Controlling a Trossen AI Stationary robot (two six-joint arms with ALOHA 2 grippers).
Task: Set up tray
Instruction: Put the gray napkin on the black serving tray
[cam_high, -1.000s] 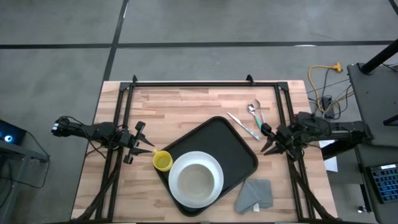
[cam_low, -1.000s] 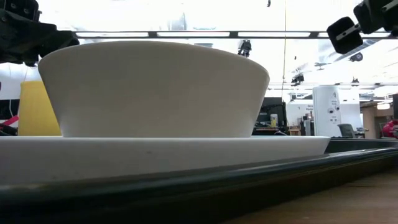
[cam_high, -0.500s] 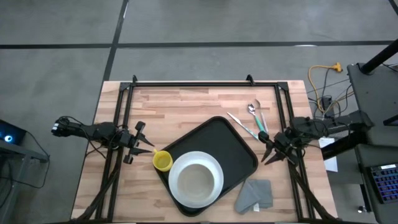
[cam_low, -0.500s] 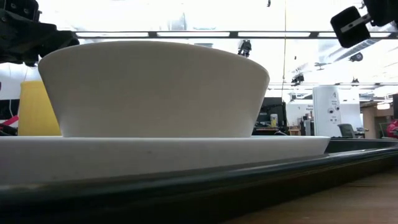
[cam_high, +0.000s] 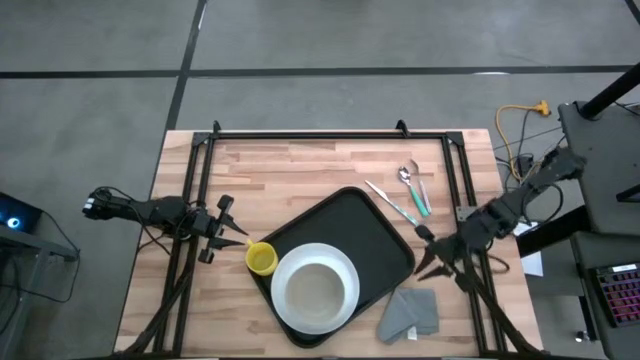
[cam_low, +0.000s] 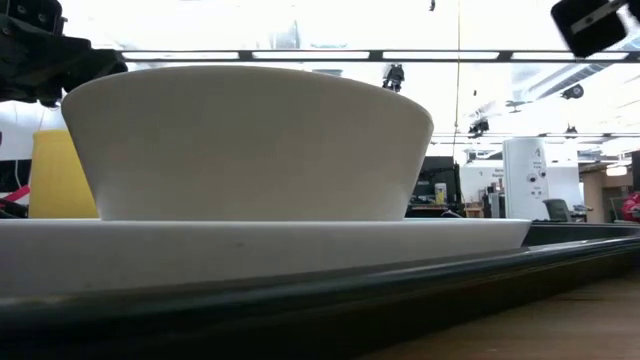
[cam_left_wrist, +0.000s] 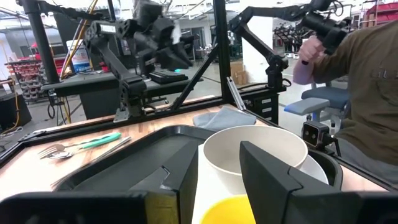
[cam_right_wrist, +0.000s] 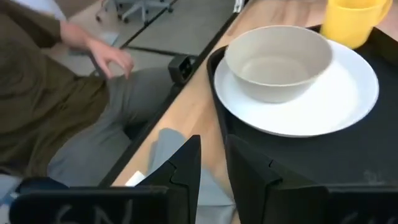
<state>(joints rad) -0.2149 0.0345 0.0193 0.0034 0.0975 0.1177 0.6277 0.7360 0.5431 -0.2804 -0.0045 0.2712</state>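
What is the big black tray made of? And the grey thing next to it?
The tray looks like matte black plastic: smooth, dull, with moulded rounded corners and a low rim. The grey thing looks like soft cloth, probably a napkin, since it lies folded and rumpled on the table.

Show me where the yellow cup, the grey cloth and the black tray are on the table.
yellow cup (cam_high: 262, 259), high view, on its open top.
grey cloth (cam_high: 410, 313), high view, on the middle of the folded fabric.
black tray (cam_high: 370, 225), high view, on the bare floor beyond the plate.

Both tools (cam_high: 236, 235) (cam_high: 428, 252) slightly parted, empty.
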